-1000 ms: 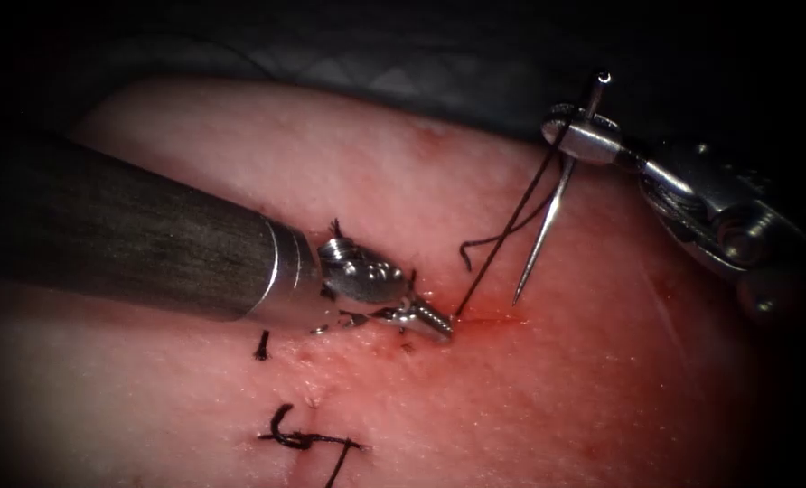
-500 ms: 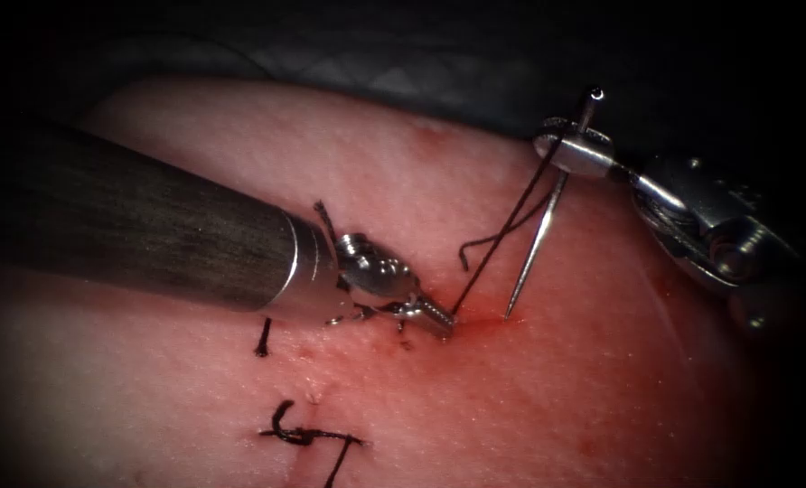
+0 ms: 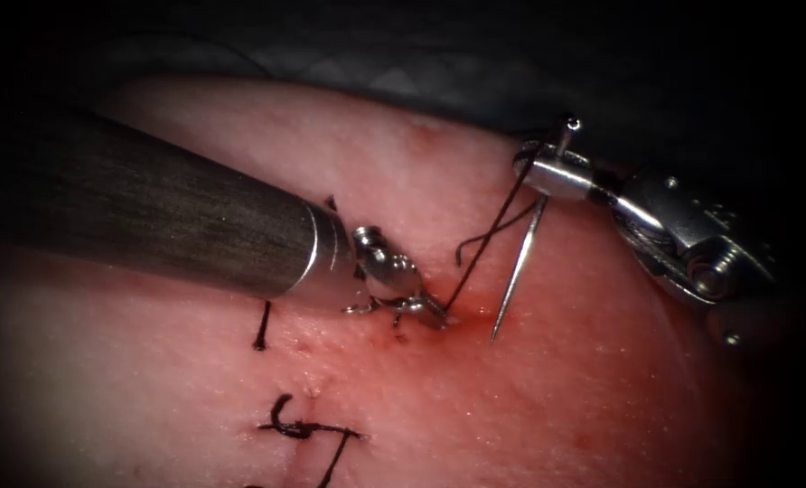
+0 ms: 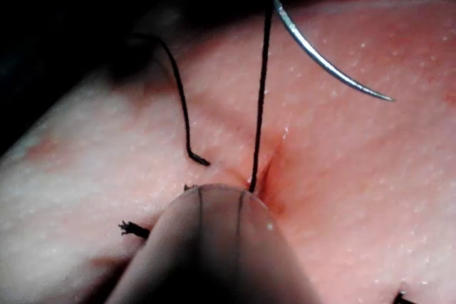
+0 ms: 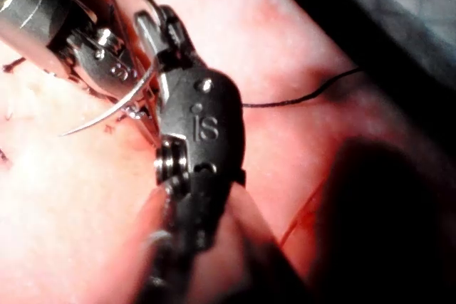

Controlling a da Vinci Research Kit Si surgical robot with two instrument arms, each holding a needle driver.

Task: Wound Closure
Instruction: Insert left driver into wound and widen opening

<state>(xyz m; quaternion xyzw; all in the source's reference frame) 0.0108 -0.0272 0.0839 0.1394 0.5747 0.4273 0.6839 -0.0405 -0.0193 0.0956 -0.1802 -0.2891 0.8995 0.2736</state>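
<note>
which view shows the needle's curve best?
Left wrist view: the needle arcs in full profile, its tip free above the tissue. The endoscope view shows it foreshortened, almost straight, held near its tail by the right hand. The right wrist view shows its tip half.

tissue: pink, reddish near cut | thread: black | needle: silvery, probably steel

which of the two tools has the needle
The right tool: its jaws clamp the needle near its blunt end. The left tool presses its tip at the cut.
</note>
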